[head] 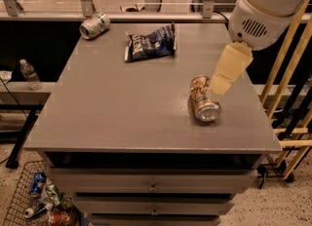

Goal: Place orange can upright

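Orange can (204,104) lies on its side on the grey desk (122,113), right half, nearer the front edge, silver end facing front. Pincer (219,84) hangs to the right of the can's far end, its pale tip overlapping the can's upper right (contact unclear; spread or pressed together, cannot tell). Crumpled blue chip bag (148,45) well apart toward the back. White and green can (94,26) on its side at the back-left corner. Water bottle (30,74) stands left of the desk, lower. Wire basket (19,191) with cans on the floor, front left.
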Motion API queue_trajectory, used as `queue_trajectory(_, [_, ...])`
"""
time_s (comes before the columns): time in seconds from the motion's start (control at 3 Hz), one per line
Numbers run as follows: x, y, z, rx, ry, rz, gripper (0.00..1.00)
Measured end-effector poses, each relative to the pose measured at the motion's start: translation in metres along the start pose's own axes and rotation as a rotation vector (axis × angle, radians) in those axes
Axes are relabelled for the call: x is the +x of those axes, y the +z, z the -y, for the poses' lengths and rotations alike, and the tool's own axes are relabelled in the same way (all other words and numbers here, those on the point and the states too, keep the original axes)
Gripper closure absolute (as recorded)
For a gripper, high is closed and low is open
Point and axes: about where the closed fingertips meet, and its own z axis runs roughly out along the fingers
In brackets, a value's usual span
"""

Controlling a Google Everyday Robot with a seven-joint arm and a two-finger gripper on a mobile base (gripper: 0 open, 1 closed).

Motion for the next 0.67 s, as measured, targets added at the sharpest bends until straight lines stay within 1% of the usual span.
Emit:
queue_trajectory(0.33, [-0.007, 0.028, -0.001, -0.117, 0.174, -0.037, 0.00])
queue_trajectory(0.67, [-0.020, 0.071, 0.002, -0.167, 0.387, -0.133, 0.00])
